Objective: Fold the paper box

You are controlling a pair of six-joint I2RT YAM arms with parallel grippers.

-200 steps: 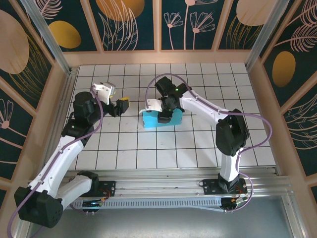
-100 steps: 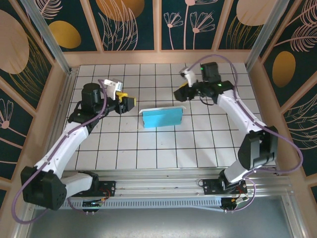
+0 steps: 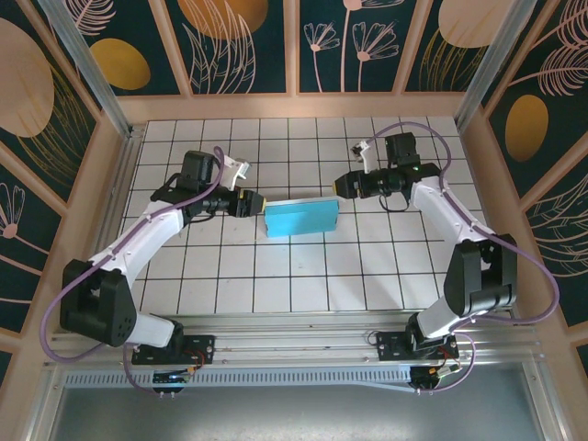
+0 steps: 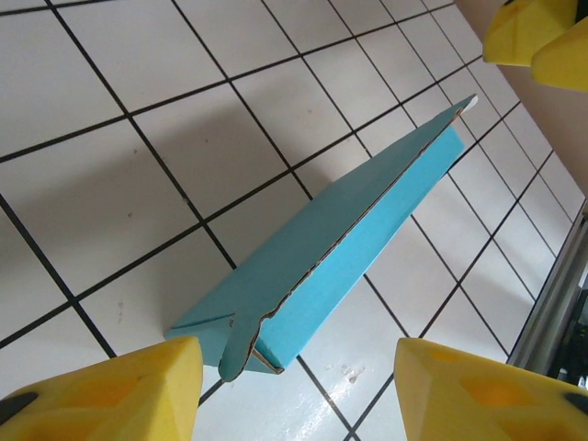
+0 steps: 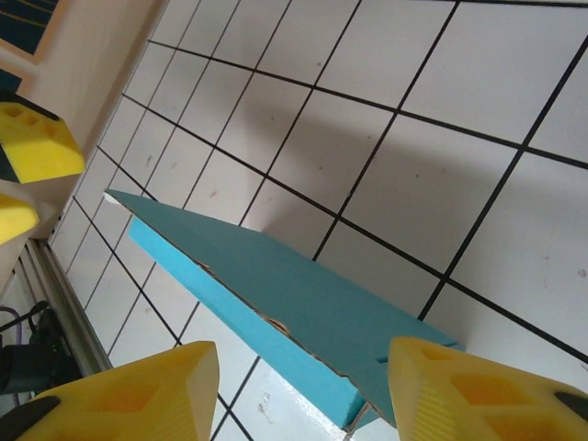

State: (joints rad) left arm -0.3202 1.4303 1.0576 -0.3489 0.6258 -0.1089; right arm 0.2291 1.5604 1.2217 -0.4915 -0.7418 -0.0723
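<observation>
The left arm has swung inward and the right arm outward, so the left gripper [image 3: 250, 200] and right gripper [image 3: 340, 186], jaws partly open and empty, now flank the paper box [image 3: 301, 219] at mid-frame, where an uneven end-on squeeze could buckle or skid it.

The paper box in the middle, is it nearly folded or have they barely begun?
Partly done: the paper box already forms a long, narrow teal shape with sides creased up, not a flat sheet. In hand: the left claw and right claw sit open at its two ends, gripping nothing. Left, probably: the end flaps, which look loose in the wrist views.
</observation>
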